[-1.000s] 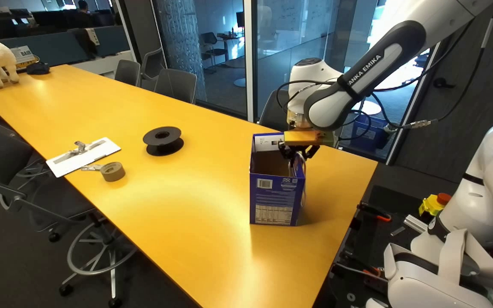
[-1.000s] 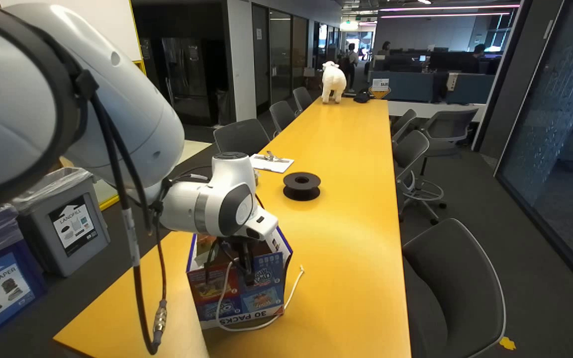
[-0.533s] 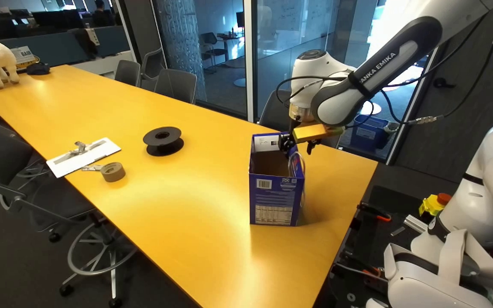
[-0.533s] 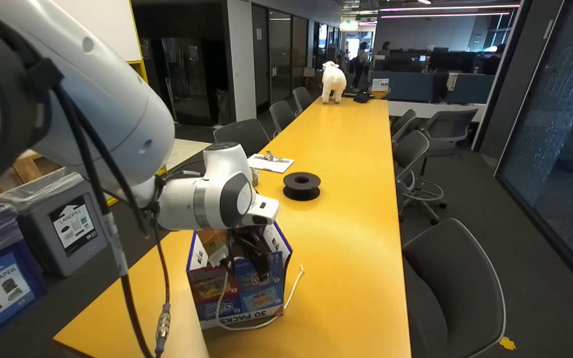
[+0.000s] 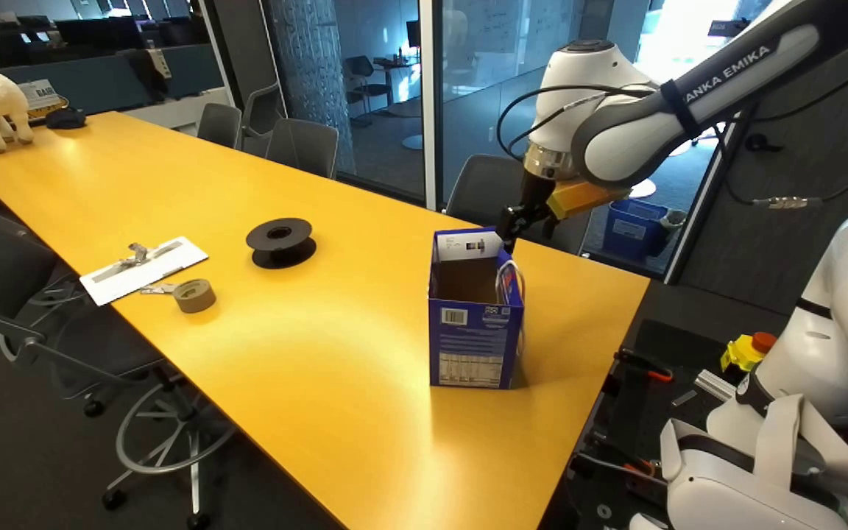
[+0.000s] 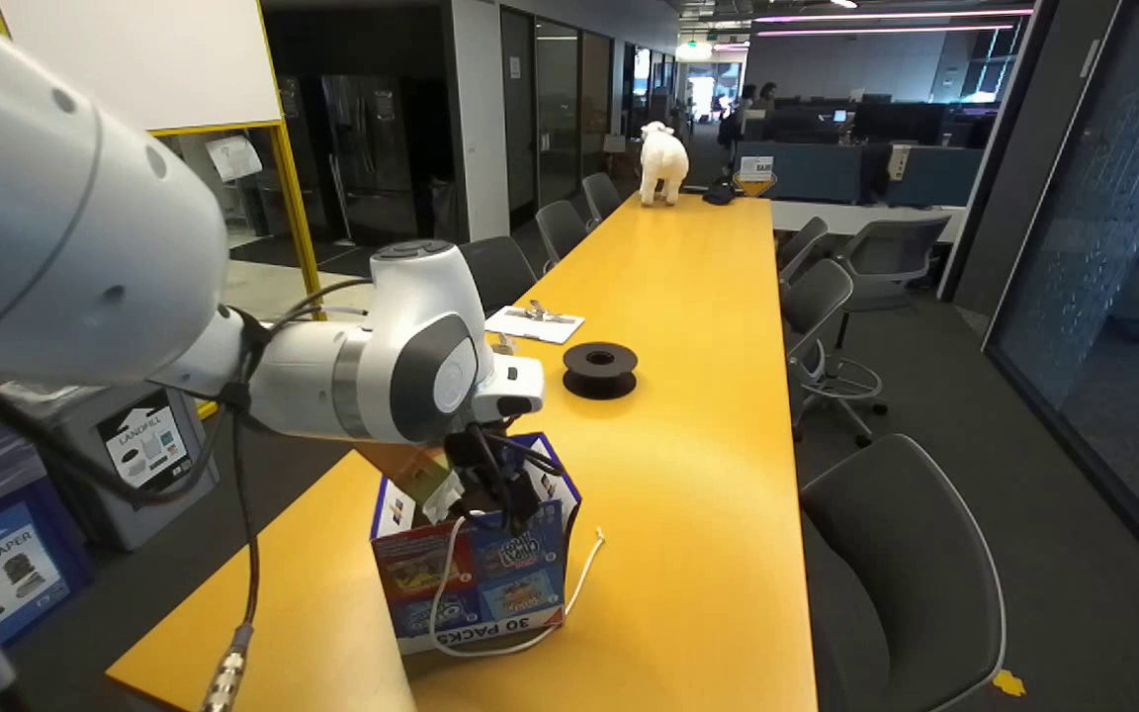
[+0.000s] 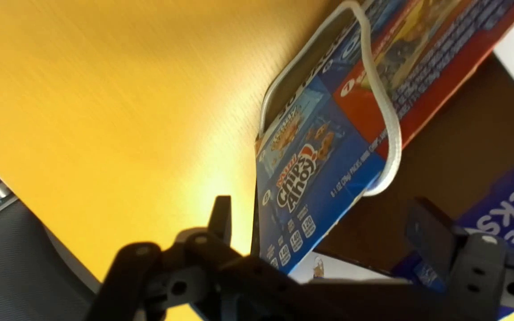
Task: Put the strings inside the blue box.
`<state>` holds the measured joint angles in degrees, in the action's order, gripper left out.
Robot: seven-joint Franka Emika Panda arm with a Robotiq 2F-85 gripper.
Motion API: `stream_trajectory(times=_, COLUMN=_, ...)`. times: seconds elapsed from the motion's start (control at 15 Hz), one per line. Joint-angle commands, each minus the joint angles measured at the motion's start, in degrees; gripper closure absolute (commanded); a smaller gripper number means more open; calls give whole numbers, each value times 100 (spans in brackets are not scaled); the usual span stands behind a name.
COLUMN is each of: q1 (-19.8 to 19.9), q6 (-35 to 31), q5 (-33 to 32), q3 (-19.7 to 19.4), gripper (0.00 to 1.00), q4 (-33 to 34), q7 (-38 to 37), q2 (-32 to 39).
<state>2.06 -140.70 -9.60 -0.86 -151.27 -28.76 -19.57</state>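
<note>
"Glass-walled room, grey chairs (image 6: 901, 564) along one long yellow counter (image 5: 336, 338). Shall we list from the gripper (image 7: 321, 218) outward?"

"Item: gripper, near the rim of the blue box (image 5: 472, 338). Fingers (image 7: 222, 218) apart; in the wrist view, one box wall runs between them. Nothing clamped that I can see. Contact with the box: cannot tell."

"Next?"

"Item: strings (image 7: 394, 138), thin, white, slung over that wall's rim. Part inside; the rest looping down the printed outer face, with a free end jutting past the box's corner in an exterior view. Quantity inside: hidden from here."

"And the box itself?"

"Upright on the counter, mouth upward."

"Progress?"

"Partway, by my judgement. Done: strings at the box, a portion over the rim. Left: outer loop and free end, to be taken up and dropped inside."

"Obstacles?"

"Chiefly the box wall. I would guess a careless tug could tip the box or draw the inner part back out."

"Other stock?"

"Farther along the counter, well apart from the box: one black spool (image 5: 280, 246), one roll of brown tape (image 5: 194, 295), one clipboard (image 5: 166, 261). At the far end, one white toy sheep (image 6: 663, 163). None looks to be in the way of the strings."
</note>
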Motion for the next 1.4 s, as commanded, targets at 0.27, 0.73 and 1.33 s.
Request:
stream_trajectory(times=0.27, q1=-68, q6=1603, q5=1003, q3=-105, gripper=0, q4=-519, q7=1882, q2=-1261)
stream_trajectory(times=0.73, q1=-267, q6=1038, q5=1446, q3=-380, gripper=0, q4=-656, q7=3376, q2=-436)
stream_trajectory(times=1.33, q1=-469, q6=-413, q5=2337, q3=-444, gripper=0, q4=-669, q7=4793, q2=1211)
